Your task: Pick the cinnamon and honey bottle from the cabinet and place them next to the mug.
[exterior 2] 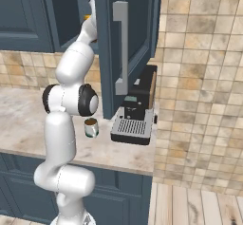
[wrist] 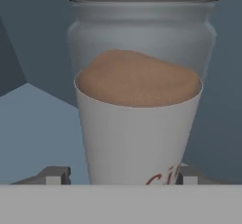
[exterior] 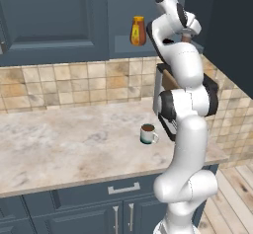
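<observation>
While the arm (exterior: pixel 185 124) reaches up into the open shelf of the cabinet (exterior: pixel 54 16) in the left base view, its wrist hides the gripper, so that view cannot tell how the jaws stand. The honey bottle (exterior: pixel 138 30) stands upright near the front edge of the shelf, just left of the wrist and apart from it. Below, the mug (exterior: pixel 147 134) sits on the counter (exterior: pixel 64 144) close to the arm's elbow, with a wide bare stretch of counter to its left and some room before the front edge.

From the right base view, the open cabinet door (exterior 2: pixel 128 43) hangs in front of the shelf and covers the hand. A sliver of orange shows at the door's edge. The mug (exterior 2: pixel 91 127) stands between the arm and the coffee machine (exterior 2: pixel 135 115), near both, a little back from the counter's front edge.

Seen from the hand view, the cinnamon (wrist: pixel 139 100) stands upright and very close, its dark cap at the top edge and brown powder showing through its clear body. The two fingertips (wrist: pixel 56 175) flank its base, each just beside its wall; the gripper (wrist: pixel 124 176) is partly open, and I cannot tell whether the pads touch the jar. Bare shelf floor lies to the left.
</observation>
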Tool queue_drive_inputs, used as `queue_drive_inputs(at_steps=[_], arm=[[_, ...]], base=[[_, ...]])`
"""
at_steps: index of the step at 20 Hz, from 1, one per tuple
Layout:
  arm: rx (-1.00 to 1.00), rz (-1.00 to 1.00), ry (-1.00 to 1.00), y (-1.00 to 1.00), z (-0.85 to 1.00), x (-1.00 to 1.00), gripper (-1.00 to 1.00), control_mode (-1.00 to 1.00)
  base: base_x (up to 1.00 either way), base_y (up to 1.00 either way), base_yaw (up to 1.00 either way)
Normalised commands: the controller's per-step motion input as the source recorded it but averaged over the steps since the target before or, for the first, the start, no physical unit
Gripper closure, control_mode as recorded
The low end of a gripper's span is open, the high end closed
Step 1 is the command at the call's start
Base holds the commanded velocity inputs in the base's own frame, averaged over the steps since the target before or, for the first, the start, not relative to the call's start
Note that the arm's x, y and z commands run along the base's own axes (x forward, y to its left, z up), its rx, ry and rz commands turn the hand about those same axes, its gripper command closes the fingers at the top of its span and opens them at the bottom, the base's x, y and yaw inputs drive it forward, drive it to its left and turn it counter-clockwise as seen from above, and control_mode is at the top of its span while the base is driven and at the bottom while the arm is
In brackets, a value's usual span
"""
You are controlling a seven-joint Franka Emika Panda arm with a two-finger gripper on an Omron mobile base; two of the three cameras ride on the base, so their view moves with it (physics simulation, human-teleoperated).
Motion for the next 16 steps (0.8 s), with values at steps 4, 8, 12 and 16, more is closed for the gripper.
queue_drive_inputs(at_steps=[4,8,12,16], arm=[[0.0,0.0,0.0,0.0,0.0,0.0,1.0,-1.0],[0.0,0.0,0.0,0.0,0.0,0.0,1.0,-1.0],[0.0,0.0,0.0,0.0,0.0,-0.09,1.0,-1.0],[0.0,0.02,0.0,0.0,0.0,-0.33,1.0,-1.0]], base=[[0.0,0.0,0.0],[0.0,0.0,0.0],[0.0,0.0,0.0],[0.0,0.0,0.0]])
